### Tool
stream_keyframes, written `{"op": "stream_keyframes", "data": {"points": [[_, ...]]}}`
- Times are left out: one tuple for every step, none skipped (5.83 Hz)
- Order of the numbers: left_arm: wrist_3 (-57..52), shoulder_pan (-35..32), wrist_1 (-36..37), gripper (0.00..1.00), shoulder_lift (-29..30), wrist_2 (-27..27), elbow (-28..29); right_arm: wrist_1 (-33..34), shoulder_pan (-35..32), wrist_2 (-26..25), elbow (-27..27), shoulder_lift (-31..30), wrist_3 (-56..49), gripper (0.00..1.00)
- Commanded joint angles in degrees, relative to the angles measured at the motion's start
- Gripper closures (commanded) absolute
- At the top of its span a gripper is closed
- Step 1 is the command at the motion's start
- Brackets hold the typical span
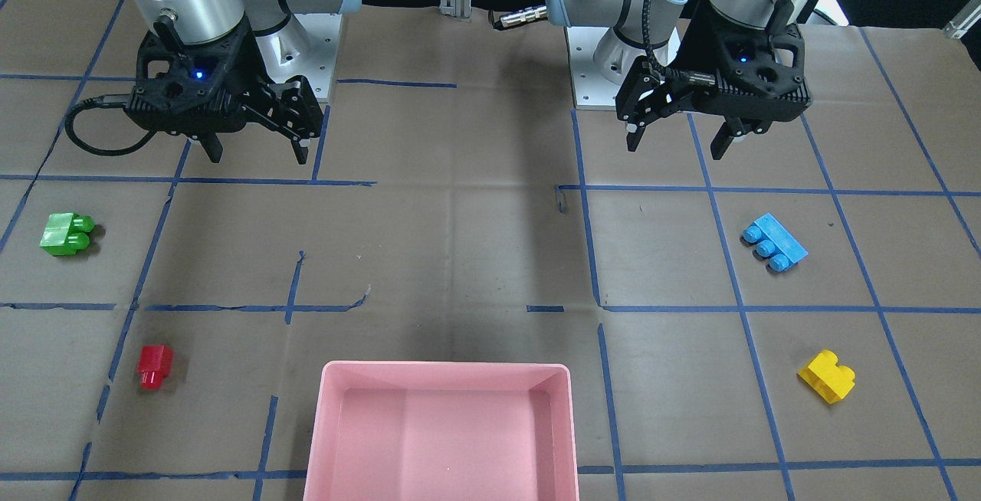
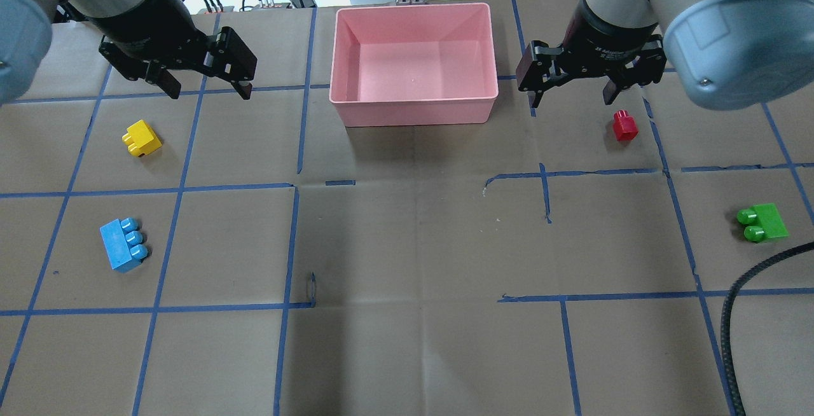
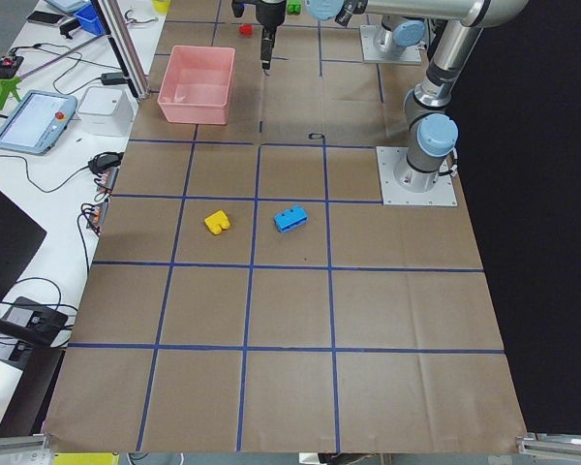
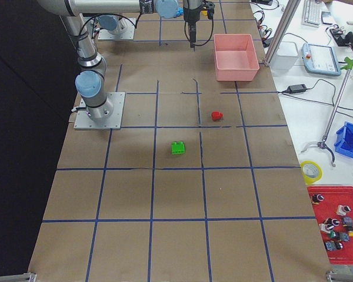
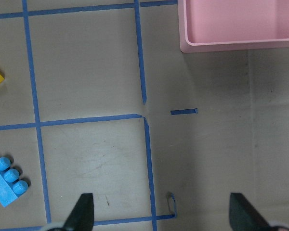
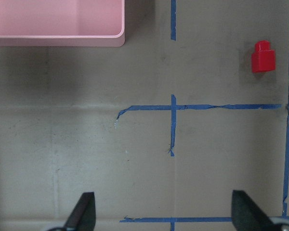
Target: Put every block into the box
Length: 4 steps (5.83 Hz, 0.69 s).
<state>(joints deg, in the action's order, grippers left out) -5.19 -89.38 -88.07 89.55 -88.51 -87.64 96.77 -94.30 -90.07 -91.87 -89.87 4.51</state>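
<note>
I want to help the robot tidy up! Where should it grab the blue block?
Probably straight down from above with the left tool, pinching the blue block by its two flat short ends. It lies on its side, studs pointing sideways, so those ends are smooth and free.

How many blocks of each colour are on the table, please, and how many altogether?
green block: 1
red block: 1
blue block: 1
yellow block: 1
Total: 4 blocks, all outside the pink box.
</note>
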Motion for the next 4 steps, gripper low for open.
{"op": "stream_keyframes", "data": {"points": [[0.0,0.0,0.1,0.01,0.0,0.0,0.0,0.0,0.0,0.2,0.0,0.0,0.1,0.00],[0.0,0.0,0.1,0.01,0.0,0.0,0.0,0.2,0.0,0.2,0.0,0.0,0.2,0.00],[0.0,0.1,0.1,0.01,0.0,0.0,0.0,0.3,0.0,0.2,-0.2,0.0,0.2,0.00],[0.0,0.0,0.2,0.01,0.0,0.0,0.0,0.3,0.0,0.2,-0.3,0.0,0.2,0.00]]}}
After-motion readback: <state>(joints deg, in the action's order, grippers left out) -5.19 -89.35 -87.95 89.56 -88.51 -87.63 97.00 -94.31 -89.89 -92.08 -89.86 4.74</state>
